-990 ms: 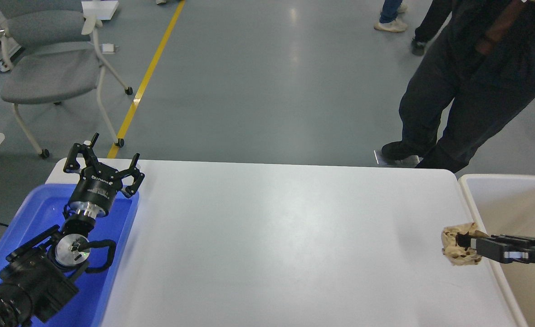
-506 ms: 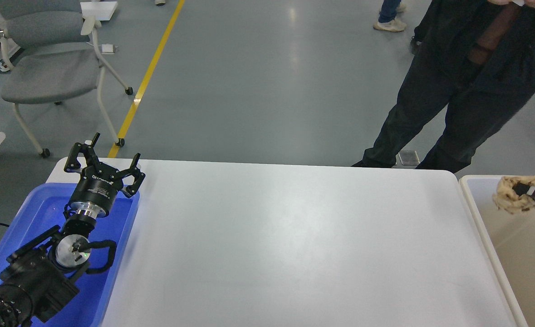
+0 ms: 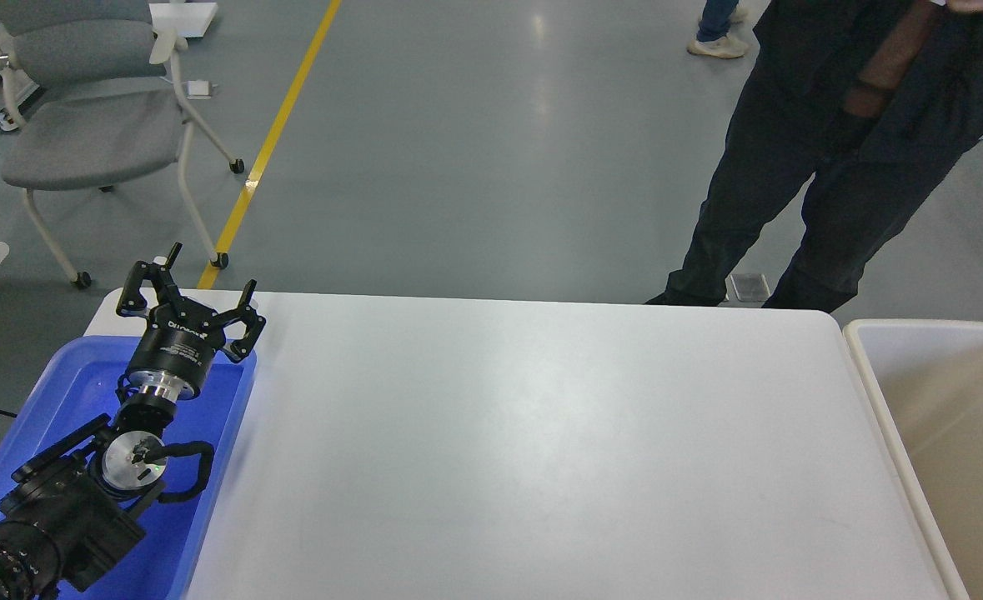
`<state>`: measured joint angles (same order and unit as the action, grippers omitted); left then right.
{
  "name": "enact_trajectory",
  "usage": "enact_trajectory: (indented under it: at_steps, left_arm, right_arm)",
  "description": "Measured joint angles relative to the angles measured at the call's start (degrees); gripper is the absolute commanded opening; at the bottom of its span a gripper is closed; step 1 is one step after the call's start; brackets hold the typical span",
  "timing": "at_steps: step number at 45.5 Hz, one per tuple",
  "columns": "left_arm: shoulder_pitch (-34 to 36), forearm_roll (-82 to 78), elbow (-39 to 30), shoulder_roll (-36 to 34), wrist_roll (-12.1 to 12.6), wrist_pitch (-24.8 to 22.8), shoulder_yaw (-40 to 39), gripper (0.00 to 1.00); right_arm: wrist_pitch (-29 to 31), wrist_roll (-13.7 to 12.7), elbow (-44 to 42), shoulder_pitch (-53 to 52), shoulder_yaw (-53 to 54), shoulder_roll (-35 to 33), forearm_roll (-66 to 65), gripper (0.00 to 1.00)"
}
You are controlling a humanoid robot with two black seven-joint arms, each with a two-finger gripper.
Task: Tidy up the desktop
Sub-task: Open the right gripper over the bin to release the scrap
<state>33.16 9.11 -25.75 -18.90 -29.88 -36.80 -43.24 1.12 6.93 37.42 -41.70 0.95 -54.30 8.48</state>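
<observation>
The desktop [image 3: 533, 442] is a wide white tabletop with rounded corners, and nothing lies on it. My left gripper [image 3: 193, 293] is open and empty, held above the far end of the blue tray [image 3: 216, 467] at the desktop's left edge. My right gripper and its arm are out of view. The crumpled tan paper it held is not in view either.
A cream-white tub [image 3: 941, 417] stands against the desktop's right edge. A person in dark clothes [image 3: 816, 158] stands past the far right corner. A grey wheeled chair [image 3: 82, 125] and a yellow floor line [image 3: 274, 133] are at the back left.
My right gripper carried the crumpled tan paper from the desktop's right edge over the tub, then left the view to the right. The person shifted stance. The left arm has not moved.
</observation>
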Motion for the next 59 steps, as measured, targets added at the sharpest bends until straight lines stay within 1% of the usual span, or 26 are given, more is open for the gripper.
enact_trajectory:
  at_steps: [4, 5, 7, 14, 23, 36, 38, 41, 43, 45, 46, 47, 59]
  left_arm:
    - [-0.01, 0.02, 0.0, 0.0, 0.0, 0.02, 0.0, 1.0]
    - [-0.01, 0.02, 0.0, 0.0, 0.0, 0.03, 0.0, 1.0]
    - [-0.01, 0.03, 0.0, 0.0, 0.0, 0.05, 0.0, 1.0]
    - [-0.02, 0.02, 0.0, 0.0, 0.0, 0.07, 0.0, 1.0]
    - [-0.02, 0.03, 0.0, 0.0, 0.0, 0.12, 0.0, 1.0]
    - [-0.02, 0.03, 0.0, 0.0, -0.01, 0.15, 0.0, 1.0]
    - [-0.02, 0.03, 0.0, 0.0, -0.01, 0.15, 0.0, 1.0]
    - [-0.01, 0.03, 0.0, 0.0, -0.02, 0.15, 0.0, 1.0]
    - [-0.01, 0.03, 0.0, 0.0, -0.03, 0.15, 0.0, 1.0]
    - [-0.01, 0.03, 0.0, 0.0, -0.05, 0.15, 0.0, 1.0]
    - [-0.01, 0.03, 0.0, 0.0, -0.06, 0.15, 0.0, 1.0]
    - [-0.01, 0.03, 0.0, 0.0, -0.06, 0.15, 0.0, 1.0]
    - [0.02, 0.03, 0.0, 0.0, -0.06, 0.15, 0.0, 1.0]
  right_arm:
    - [-3.34, -2.53, -5.03, 1.24, 1.68, 4.35, 4.99, 0.0]
    - [-5.26, -3.56, -7.02, 1.69, 2.68, 6.24, 6.76, 0.0]
    - [-6.27, -4.1, -7.85, 1.89, 3.22, 7.19, 7.62, 0.0]
    - [-13.01, -6.95, -13.18, 2.8, 7.21, 12.61, 11.4, 0.0]
    - [-17.05, -8.78, -17.02, 3.26, 10.78, 16.43, 13.44, 0.0]
    - [-18.15, -9.59, -18.99, 3.48, 12.59, 18.86, 14.19, 0.0]
    - [-18.12, -9.62, -19.13, 3.5, 12.69, 19.06, 14.2, 0.11]
    - [-18.06, -9.68, -19.25, 3.52, 12.84, 19.45, 14.23, 0.23]
    - [-18.05, -9.72, -19.36, 3.53, 12.92, 19.72, 14.24, 0.4]
    - [-18.05, -9.74, -19.41, 3.53, 12.97, 19.9, 14.25, 0.6]
    - [-18.05, -9.75, -19.45, 3.53, 13.02, 20.01, 14.26, 0.77]
    - [-18.05, -9.76, -19.47, 3.53, 13.08, 20.08, 14.27, 1.0]
    - [-17.34, -9.61, -19.41, 3.41, 16.92, 20.53, 14.37, 1.0]
